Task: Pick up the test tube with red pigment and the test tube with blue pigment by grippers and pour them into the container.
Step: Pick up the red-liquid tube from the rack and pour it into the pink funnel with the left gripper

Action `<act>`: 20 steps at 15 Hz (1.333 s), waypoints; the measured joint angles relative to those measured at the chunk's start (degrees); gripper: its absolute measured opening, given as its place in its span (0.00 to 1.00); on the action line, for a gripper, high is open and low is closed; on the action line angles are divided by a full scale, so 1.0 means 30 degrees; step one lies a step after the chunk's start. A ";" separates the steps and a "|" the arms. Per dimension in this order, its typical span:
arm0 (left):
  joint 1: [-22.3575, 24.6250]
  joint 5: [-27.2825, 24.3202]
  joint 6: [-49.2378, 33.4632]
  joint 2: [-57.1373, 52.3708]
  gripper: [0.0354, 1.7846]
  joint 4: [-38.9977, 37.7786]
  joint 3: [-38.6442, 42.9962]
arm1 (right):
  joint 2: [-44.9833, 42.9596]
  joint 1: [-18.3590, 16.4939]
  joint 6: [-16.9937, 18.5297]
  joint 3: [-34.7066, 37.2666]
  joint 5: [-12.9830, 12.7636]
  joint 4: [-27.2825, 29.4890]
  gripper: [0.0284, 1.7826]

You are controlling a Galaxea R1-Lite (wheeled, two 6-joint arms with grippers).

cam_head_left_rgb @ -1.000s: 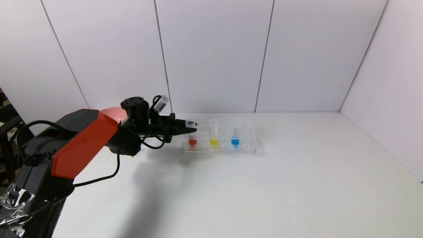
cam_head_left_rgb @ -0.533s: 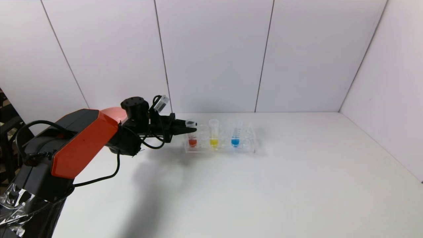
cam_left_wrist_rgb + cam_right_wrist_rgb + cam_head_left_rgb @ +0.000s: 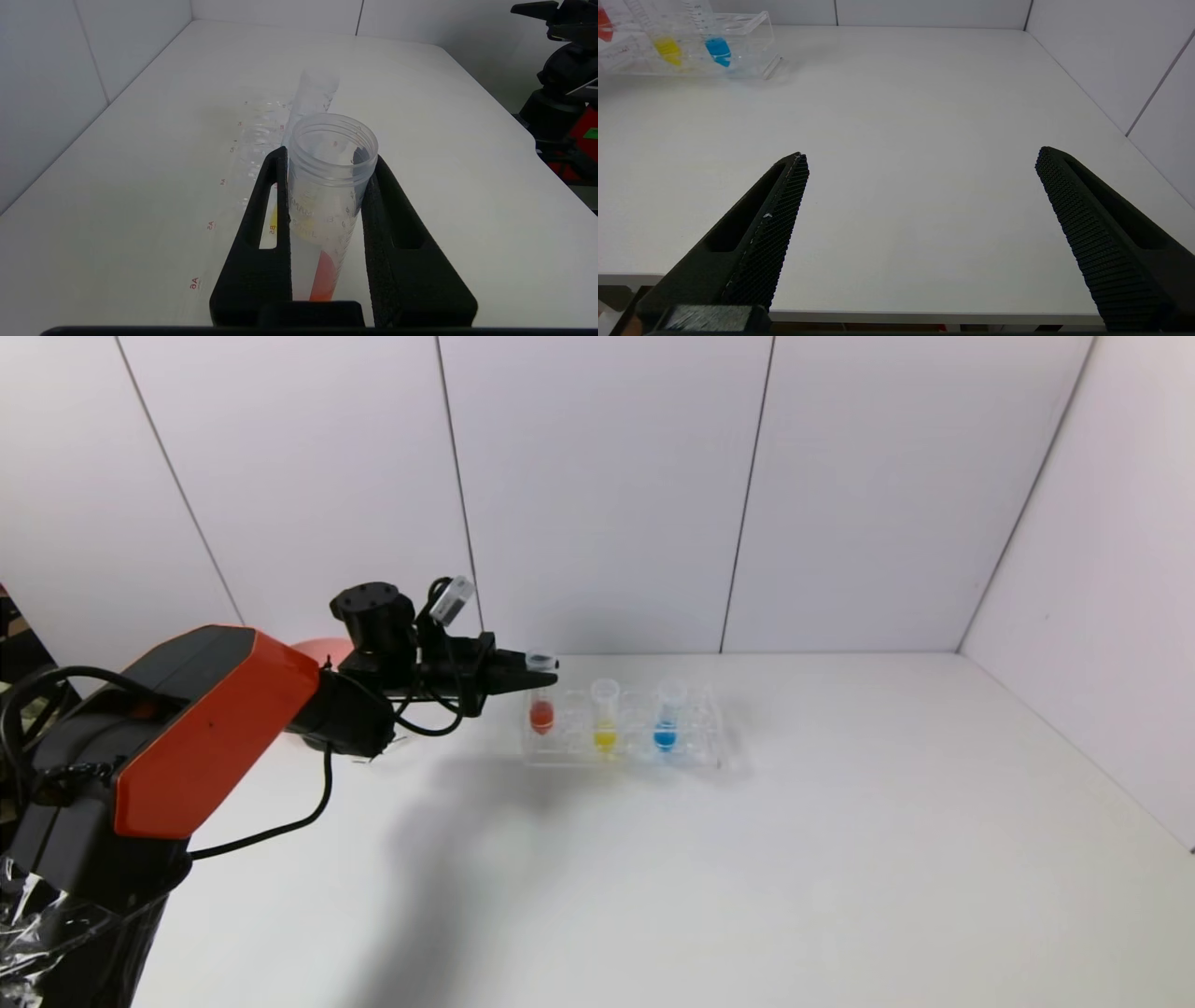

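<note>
My left gripper (image 3: 540, 669) is shut on the upper part of the test tube with red pigment (image 3: 541, 712), holding it upright and partly lifted out of the clear rack (image 3: 695, 751). In the left wrist view the tube (image 3: 327, 186) stands between the two black fingers (image 3: 268, 224). The test tube with blue pigment (image 3: 665, 719) stands in the rack, also seen in the right wrist view (image 3: 717, 46). My right gripper (image 3: 920, 158) is open and empty over the table's near edge, out of the head view. The container is hidden.
A yellow-tipped tube (image 3: 605, 719) stands in the rack between the red and blue ones. A pink bowl (image 3: 322, 649) shows behind my left arm at the back left. White walls close the table at the back and right.
My left gripper has risen with the red tube, so the red tip now sits higher in the rack than before. The yellow and blue tubes have not moved.
</note>
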 joint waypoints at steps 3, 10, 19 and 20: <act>0.0045 -0.0008 -0.0597 -0.0431 0.24 0.0122 -0.0577 | 0.0000 0.0000 0.0000 0.0000 0.0000 0.0000 1.00; 0.0524 0.0037 -0.2767 -0.1581 0.24 0.0248 -0.1044 | 0.0000 0.0000 0.0000 0.0000 0.0000 0.0000 1.00; 0.3336 0.0045 -0.7993 -0.4714 0.24 0.0349 -0.0971 | 0.0000 0.0000 -0.0008 0.0000 -0.0008 0.0000 1.00; 0.3625 0.0037 -0.8326 -0.4925 0.24 0.0366 -0.0955 | 0.0000 0.0000 -0.0008 0.0000 -0.0008 0.0000 1.00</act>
